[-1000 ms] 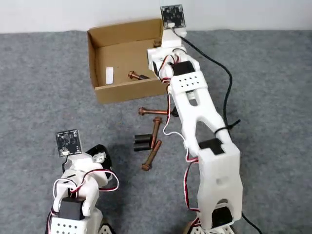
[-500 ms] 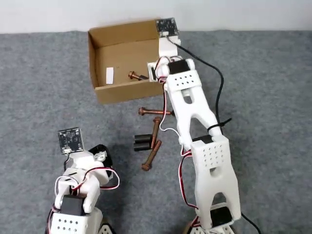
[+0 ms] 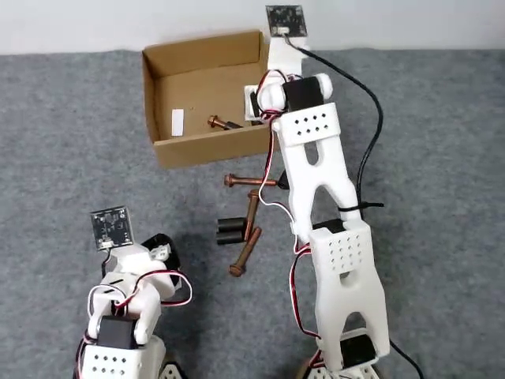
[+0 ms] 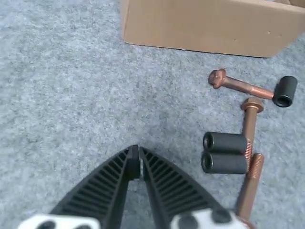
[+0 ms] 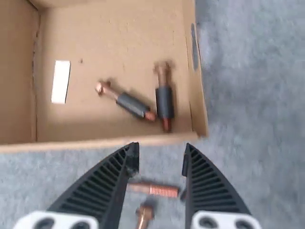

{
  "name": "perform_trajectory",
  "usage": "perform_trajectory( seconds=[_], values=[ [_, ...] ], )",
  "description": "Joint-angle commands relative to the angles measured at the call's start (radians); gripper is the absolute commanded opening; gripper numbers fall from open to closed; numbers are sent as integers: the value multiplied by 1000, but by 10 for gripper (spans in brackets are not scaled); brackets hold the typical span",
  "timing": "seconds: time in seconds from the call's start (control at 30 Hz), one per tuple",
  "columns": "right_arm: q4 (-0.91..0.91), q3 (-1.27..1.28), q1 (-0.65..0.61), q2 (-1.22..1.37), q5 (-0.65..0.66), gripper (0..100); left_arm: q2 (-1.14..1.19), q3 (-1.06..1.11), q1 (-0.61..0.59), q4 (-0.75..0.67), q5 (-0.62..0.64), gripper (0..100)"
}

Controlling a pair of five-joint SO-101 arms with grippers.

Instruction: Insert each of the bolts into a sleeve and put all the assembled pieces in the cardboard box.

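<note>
The right end effector (image 5: 159, 155) hangs open and empty over the near wall of the cardboard box (image 5: 109, 43), where two sleeved bolts (image 5: 129, 104) lie. The left end effector (image 4: 138, 160) is closed and empty above the surface (image 4: 71, 95), near loose bolts (image 4: 243, 87) and sleeves (image 4: 225, 142).

Grey carpeted tabletop (image 3: 71, 174), middle and lower frame. White band (image 3: 118, 24) along top edge. Small white label (image 3: 177, 122), upper left-centre.
</note>
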Motion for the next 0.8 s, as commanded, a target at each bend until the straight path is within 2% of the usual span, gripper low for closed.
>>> perform_trajectory(
  seconds=[0.0, 0.27, 0.5, 0.77],
  values=[
    [122, -60, 13, -8, -52, 144, 3, -7, -8, -29, 9, 5],
    [166, -43, 15, -2, -98, 144, 3, -7, -9, -29, 9, 5],
    [160, 127, 35, 10, -101, 144, 3, -7, -11, -31, 9, 5],
    [128, 170, 59, 134, -100, 144, 3, -7, -11, -31, 9, 5]
  ],
)
